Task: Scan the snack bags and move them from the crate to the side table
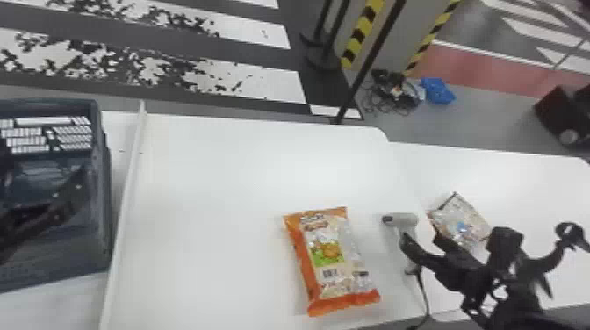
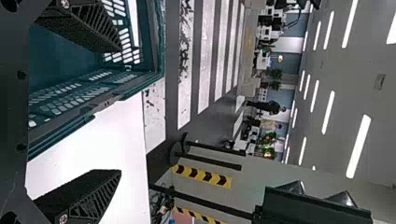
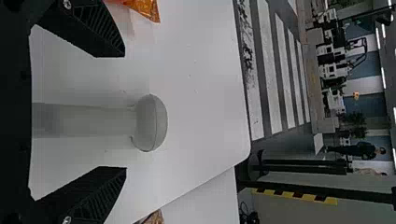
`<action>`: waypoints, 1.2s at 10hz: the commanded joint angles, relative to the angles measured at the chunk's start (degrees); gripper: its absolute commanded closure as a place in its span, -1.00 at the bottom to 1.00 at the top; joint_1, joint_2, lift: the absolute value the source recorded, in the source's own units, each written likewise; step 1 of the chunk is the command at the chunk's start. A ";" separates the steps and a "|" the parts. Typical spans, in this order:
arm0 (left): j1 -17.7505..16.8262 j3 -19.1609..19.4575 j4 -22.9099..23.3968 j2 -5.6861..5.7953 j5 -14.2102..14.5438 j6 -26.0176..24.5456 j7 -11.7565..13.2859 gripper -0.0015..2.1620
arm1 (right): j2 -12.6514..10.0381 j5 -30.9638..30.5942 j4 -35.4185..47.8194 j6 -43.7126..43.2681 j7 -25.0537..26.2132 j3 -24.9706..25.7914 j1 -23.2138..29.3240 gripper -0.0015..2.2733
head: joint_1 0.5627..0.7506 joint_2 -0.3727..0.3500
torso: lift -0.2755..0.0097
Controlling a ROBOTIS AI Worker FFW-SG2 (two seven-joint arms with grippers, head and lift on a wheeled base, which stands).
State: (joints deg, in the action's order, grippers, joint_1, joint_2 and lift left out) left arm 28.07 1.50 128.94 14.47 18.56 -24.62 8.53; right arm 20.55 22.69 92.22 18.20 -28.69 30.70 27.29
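At the left edge of the head view, my left gripper (image 1: 48, 206) is over the dark crate (image 1: 102, 153). The left wrist view has the left gripper (image 2: 119, 109) open and empty beside the crate wall (image 2: 154, 42). An orange snack bag (image 1: 329, 259) lies flat on the table, barcode side up. To its right is a grey scanner (image 1: 406, 219), with my right gripper (image 1: 483, 241) above its handle side. A second, patterned bag (image 1: 458, 219) lies further right. In the right wrist view the right gripper (image 3: 123, 112) stands open, the scanner (image 3: 152, 123) lying between its fingers' lines.
A raised white edge (image 1: 127, 188) runs between the crate and the white table (image 1: 210, 188). Another white table surface (image 1: 527, 184) adjoins on the right, under the patterned bag. The scanner's cable (image 1: 423, 292) trails to the near edge. Black posts stand behind the table.
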 commanded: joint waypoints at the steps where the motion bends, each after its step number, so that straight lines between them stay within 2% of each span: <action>1: 0.93 0.00 -0.01 0.04 -0.72 1.45 0.00 -0.93 | 0.11 0.08 -1.86 -1.19 -0.49 -1.35 -0.31 -0.95 | 0.41 -0.94 | 0.32; 2: 1.28 0.00 0.08 0.12 -0.81 1.98 0.00 -0.93 | 0.11 0.08 -2.48 -1.01 -0.49 -2.40 -0.66 -0.94 | 0.41 -0.94 | 0.32; 3: 1.54 0.00 0.17 0.30 -0.90 2.68 0.00 -0.93 | 0.11 -0.10 -2.92 -0.66 -0.49 -2.93 -1.37 -0.84 | 0.41 -0.94 | 0.32; 4: 1.63 0.00 0.26 0.39 -0.90 3.21 0.00 -0.93 | 0.46 -1.07 -4.15 -0.31 -0.58 -3.90 -2.42 -0.39 | 0.41 -0.94 | 0.32; 5: 1.72 0.00 0.08 0.48 -0.90 3.74 -0.09 -0.93 | 0.55 -1.15 -4.94 3.03 -0.49 -4.07 -3.74 0.58 | 0.41 -0.94 | 0.32; 6: 1.63 0.00 -0.01 0.48 -0.90 4.26 -0.09 -0.93 | 0.55 -1.07 -5.29 4.09 -0.49 -4.07 -4.09 0.88 | 0.41 -0.94 | 0.32; 7: 1.63 -0.09 0.08 0.48 -1.07 5.32 -0.18 -0.93 | 0.55 -0.98 -5.20 3.91 -0.49 -4.07 -4.09 0.97 | 0.41 -0.94 | 0.32; 9: 1.72 -0.18 0.26 0.56 -1.25 6.02 -0.27 -0.93 | 0.55 -0.80 -4.76 2.86 -0.40 -3.19 -3.74 0.97 | 0.41 -0.94 | 0.32; 10: 1.72 -0.27 0.43 0.83 -1.25 6.02 -0.27 -0.93 | -0.16 0.60 -1.34 3.21 0.48 -1.35 -1.72 0.97 | 0.41 -0.94 | 0.32; 11: 1.72 -0.18 0.70 1.35 -1.25 6.02 -0.53 -0.93 | -1.74 2.80 3.41 4.96 0.92 1.11 0.74 0.97 | 0.41 -0.94 | 0.32; 12: 1.90 0.35 1.31 1.88 -1.25 6.02 -0.79 -0.93 | -4.55 5.44 10.09 9.01 0.92 3.92 3.82 0.97 | 0.41 -0.94 | 0.32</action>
State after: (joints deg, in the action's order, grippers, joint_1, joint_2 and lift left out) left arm 29.89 1.56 129.93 16.08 17.31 -18.59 7.74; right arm 17.50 26.55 98.49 24.94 -27.79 32.96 29.34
